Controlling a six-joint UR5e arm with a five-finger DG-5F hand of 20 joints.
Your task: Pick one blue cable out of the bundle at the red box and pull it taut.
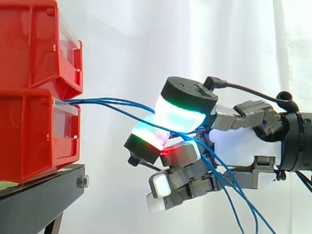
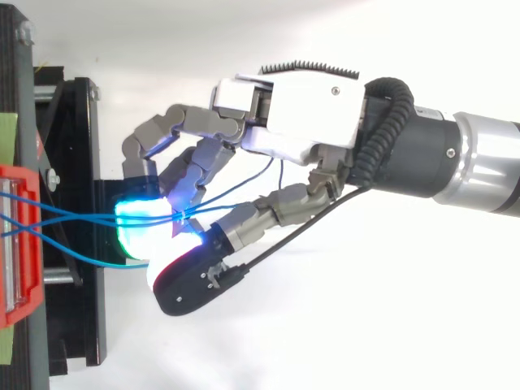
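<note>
A bundle of thin blue cables (image 1: 112, 103) comes out between the two stacked red bins at the left and runs right to my hand (image 1: 243, 142). In the top view the blue cables (image 2: 73, 218) cross each other on the way from the red box (image 2: 20, 284) to the hand (image 2: 292, 114). The fingers are curled, and two glowing pads (image 1: 180, 117) close together where the cables meet. Behind the pads the cables hang loosely down past the palm. The stretch between the box and the hand sags slightly. One cable loops lower, under the dark-capped pad (image 2: 191, 284).
The lower red bin (image 1: 34, 141) and the upper red bin (image 1: 29, 44) stand on a black stand (image 1: 44, 190), with a white curtain behind. In the top view the black stand (image 2: 77, 162) reaches out towards the hand. The arm comes in from the right.
</note>
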